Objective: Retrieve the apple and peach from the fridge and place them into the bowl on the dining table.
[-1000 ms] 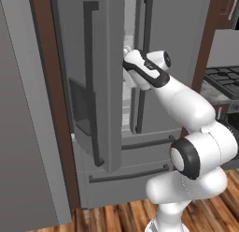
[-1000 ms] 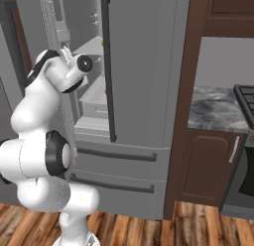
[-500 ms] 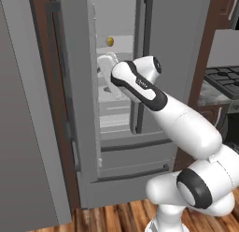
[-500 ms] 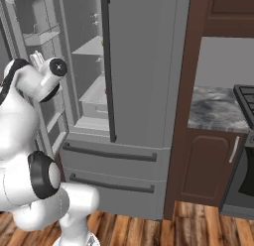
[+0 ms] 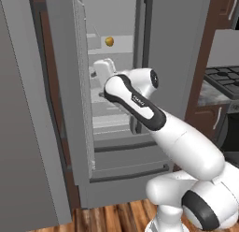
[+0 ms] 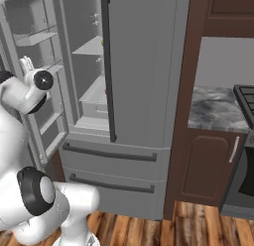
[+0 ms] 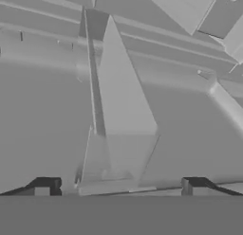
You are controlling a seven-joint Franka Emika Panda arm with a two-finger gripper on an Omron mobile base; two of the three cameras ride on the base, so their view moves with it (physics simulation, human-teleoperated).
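You see the fridge (image 5: 177,48) with its left door swung open and a small yellow fruit (image 5: 109,41) on an upper shelf inside. Your gripper (image 7: 118,185) is at the inner side of the open door, fingers spread wide, holding nothing.

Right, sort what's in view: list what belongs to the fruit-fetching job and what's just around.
Job things:
- fridge, left door swung open
- yellowish fruit on an upper shelf, apple or peach, too small to tell
- gripper, open, at the inner side of the left door

Just around:
- stone counter
- brown cabinet
- stove
- wood floor
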